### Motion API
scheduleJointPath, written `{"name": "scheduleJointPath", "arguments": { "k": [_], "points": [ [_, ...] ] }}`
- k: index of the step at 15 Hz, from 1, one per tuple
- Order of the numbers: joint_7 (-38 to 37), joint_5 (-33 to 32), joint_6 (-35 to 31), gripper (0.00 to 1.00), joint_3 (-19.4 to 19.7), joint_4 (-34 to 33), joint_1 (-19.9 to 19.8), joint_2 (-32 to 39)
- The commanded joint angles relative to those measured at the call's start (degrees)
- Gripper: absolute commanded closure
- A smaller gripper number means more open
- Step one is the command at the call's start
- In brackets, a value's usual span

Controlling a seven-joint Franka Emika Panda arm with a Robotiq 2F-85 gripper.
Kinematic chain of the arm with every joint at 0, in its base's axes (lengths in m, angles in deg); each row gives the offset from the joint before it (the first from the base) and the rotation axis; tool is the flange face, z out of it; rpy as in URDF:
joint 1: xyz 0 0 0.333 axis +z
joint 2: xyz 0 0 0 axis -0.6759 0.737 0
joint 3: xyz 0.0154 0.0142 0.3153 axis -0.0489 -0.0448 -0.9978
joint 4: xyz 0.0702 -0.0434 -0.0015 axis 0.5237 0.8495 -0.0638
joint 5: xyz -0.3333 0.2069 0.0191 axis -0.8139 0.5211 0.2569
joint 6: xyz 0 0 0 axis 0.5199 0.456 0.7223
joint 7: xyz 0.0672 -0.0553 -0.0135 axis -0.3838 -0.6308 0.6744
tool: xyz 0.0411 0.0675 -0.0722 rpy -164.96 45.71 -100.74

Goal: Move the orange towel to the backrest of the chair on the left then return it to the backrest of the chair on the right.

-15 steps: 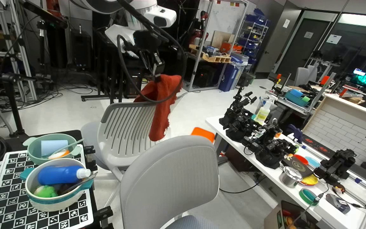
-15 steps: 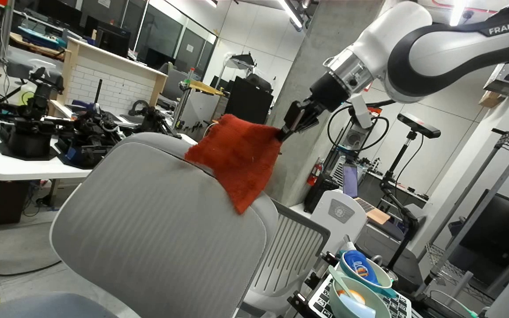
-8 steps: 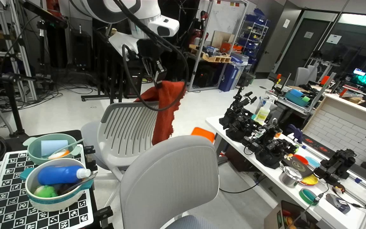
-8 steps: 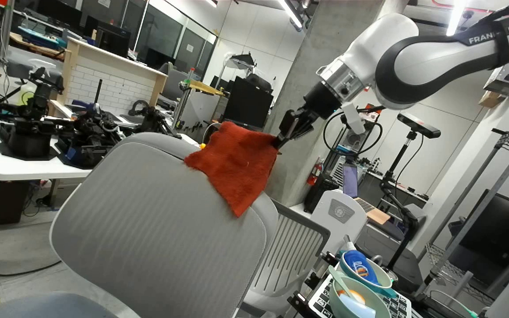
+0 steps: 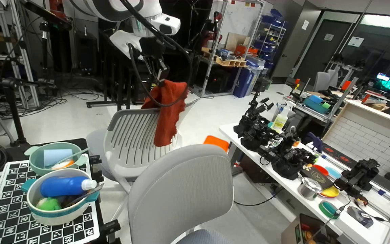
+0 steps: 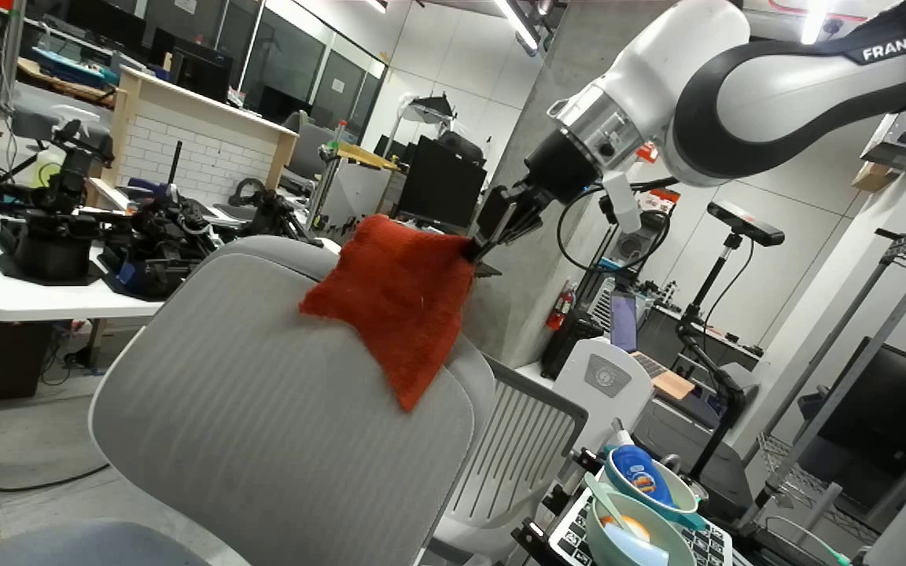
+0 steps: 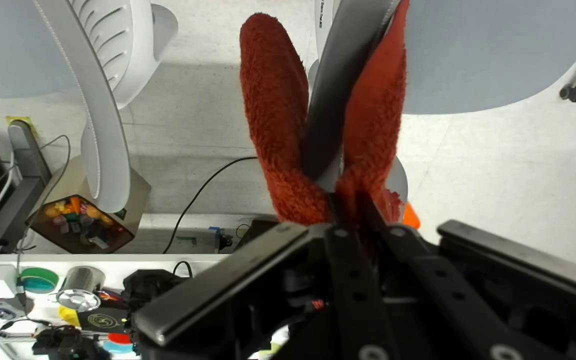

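Observation:
The orange towel, a rust-red cloth, shows in both exterior views [image 5: 169, 112] [image 6: 410, 291]. My gripper [image 6: 476, 250] is shut on its upper part, above a grey chair's backrest. In the wrist view the towel [image 7: 275, 110] straddles the top of this backrest [image 7: 335, 75], one fold on each side; my gripper [image 7: 350, 201] is at its upper part. An exterior view shows this chair's slatted back [image 5: 134, 135] behind one towel end, another its grey front [image 6: 280, 401] behind the other end. The second chair's backrest [image 5: 181, 189] stands back to back with it, also in the wrist view [image 7: 110, 145].
A stand with a checkered board [image 5: 8, 210] and two bowls [image 5: 56, 217] is beside the chairs. A white table [image 5: 269, 183] with black arms and dishes stands on the far side. A bin of toys [image 7: 133, 200] is below it. A black cable loop hangs from the arm.
My gripper and the towel dip slightly, then shift left in both exterior views. The towel's end hangs lower over the front of the backrest. The gripper stays shut on the towel.

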State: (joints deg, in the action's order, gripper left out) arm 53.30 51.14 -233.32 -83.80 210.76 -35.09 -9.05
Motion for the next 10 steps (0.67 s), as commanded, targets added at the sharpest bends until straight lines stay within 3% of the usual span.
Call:
{"name": "scheduleJointPath", "arguments": {
  "k": [1, 6, 7, 8, 10],
  "points": [
    [-2.35, -2.14, -0.01, 0.98, -0.27, -3.12, -0.02, 3.57],
    [-4.72, -4.44, 0.30, 0.96, 0.06, -4.61, 0.54, 5.92],
    [-5.57, -4.96, 0.37, 0.68, 0.08, -4.67, 0.69, 5.98],
    [-6.07, -5.59, 0.38, 0.67, 0.09, -4.62, 0.84, 5.89],
    [-6.75, -6.22, 0.66, 0.53, 0.08, -4.68, 1.07, 5.60]
  ]
}}
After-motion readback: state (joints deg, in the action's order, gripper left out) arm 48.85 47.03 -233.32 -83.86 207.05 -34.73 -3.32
